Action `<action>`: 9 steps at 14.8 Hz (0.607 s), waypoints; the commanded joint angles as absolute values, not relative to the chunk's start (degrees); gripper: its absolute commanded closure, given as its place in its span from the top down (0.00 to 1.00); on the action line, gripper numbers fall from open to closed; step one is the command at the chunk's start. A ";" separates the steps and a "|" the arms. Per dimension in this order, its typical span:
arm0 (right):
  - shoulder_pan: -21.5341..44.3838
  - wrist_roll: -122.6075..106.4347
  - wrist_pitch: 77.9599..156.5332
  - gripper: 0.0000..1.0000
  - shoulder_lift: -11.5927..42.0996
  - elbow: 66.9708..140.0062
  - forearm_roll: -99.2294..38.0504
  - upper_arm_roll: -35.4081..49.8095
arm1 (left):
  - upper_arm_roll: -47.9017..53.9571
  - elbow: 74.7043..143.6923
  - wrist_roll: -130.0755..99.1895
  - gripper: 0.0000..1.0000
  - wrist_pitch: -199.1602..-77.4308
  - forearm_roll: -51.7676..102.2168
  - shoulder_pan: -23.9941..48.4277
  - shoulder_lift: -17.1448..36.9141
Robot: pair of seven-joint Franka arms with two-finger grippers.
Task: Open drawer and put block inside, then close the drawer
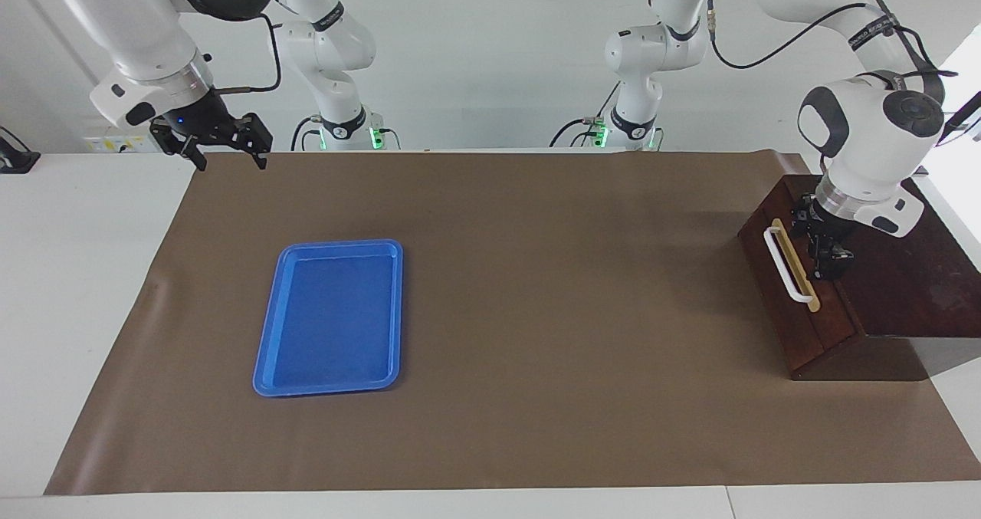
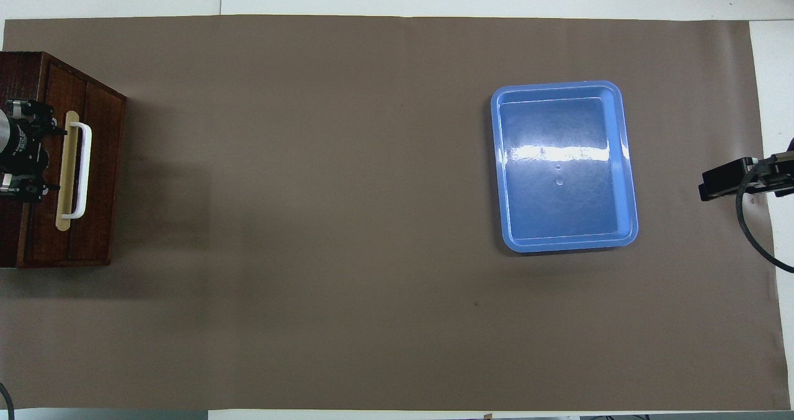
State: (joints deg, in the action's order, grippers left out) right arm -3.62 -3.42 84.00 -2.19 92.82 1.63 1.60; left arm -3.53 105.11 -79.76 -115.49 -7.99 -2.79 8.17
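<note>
The drawer (image 1: 772, 293) is set in a dark wooden box (image 1: 912, 289) at the left arm's end of the table. Its front sits flush with the box, so it looks shut, and its white bar handle (image 1: 787, 267) faces the table's middle. The drawer also shows in the overhead view (image 2: 102, 159). My left gripper (image 1: 820, 247) hangs open and empty over the box's top edge, just above the handle, and shows in the overhead view (image 2: 54, 159). My right gripper (image 1: 228, 155) waits open and empty over the middle of the mat's edge at the right arm's end. The yellow block is out of view.
A flat blue tray (image 1: 264, 350) lies empty on the brown mat (image 1: 536, 312) toward the right arm's end; it also shows in the overhead view (image 2: 626, 159). The white table (image 1: 77, 274) borders the mat.
</note>
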 commanded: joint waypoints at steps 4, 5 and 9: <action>-4.22 -2.99 83.06 1.00 -2.55 92.29 1.76 2.11 | -3.08 96.09 -65.26 1.00 -105.42 -8.97 -2.47 7.12; -4.31 -3.08 83.06 1.00 -2.55 92.29 1.76 2.11 | -2.90 93.98 -59.30 1.00 -101.90 -8.62 -2.20 6.51; -3.61 -2.99 83.06 1.00 -2.99 92.81 1.76 2.20 | -0.71 92.55 -37.40 1.00 -93.88 -4.68 -2.02 1.51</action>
